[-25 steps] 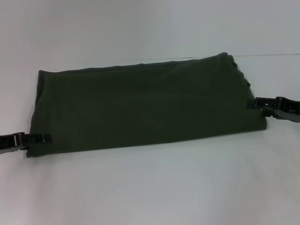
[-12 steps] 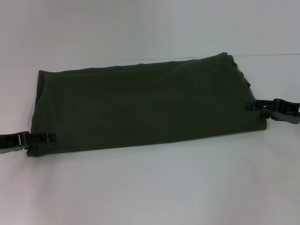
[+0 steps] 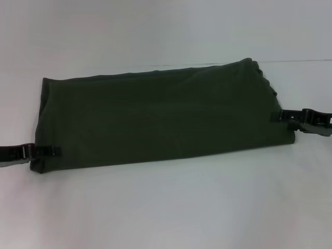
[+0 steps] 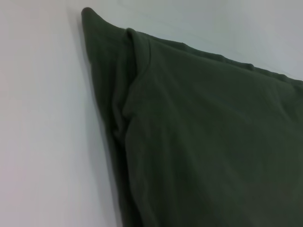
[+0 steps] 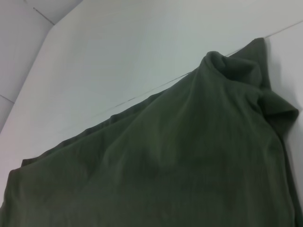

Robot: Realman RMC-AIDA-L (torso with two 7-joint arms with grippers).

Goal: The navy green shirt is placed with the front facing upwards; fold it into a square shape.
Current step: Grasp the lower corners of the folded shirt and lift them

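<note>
Head view, shirt: though spread flat, already folded into a long band; navy green shirt [image 3: 161, 119] across the middle of the white table [image 3: 166, 207], one end toward the table's left edge, the other toward its right edge, plain green side up, no lettering visible.
Head view, left gripper: left gripper [image 3: 49, 151] low at the shirt's near-left corner, fingertips lying over the hem; still almost fully open and just starting to close, not yet pinching the cloth.
Head view, right gripper: right gripper [image 3: 277, 116] at the shirt's right end, tips touching the edge; grip unclear, cannot tell whether cloth is held.
Left wrist view: only cloth and table; navy green shirt [image 4: 199, 132] with a sleeve seam and layered edge, no fingers visible.
Right wrist view: navy green shirt [image 5: 180, 161] bunched into a small lump at the far corner beside a table seam, no fingers visible.
Risk, uneven grasp: likely catching only the top layer at either end, so lower layers stay behind and the fold opens.
Risk, mismatch: if one end lifts before the other, skewed band, no square.
Risk, bunching: crumpled far-right corner probably carried into the next fold, leaving a ragged edge.
Risk, drag: sliding across the table rather than lifting, stack shifted.
</note>
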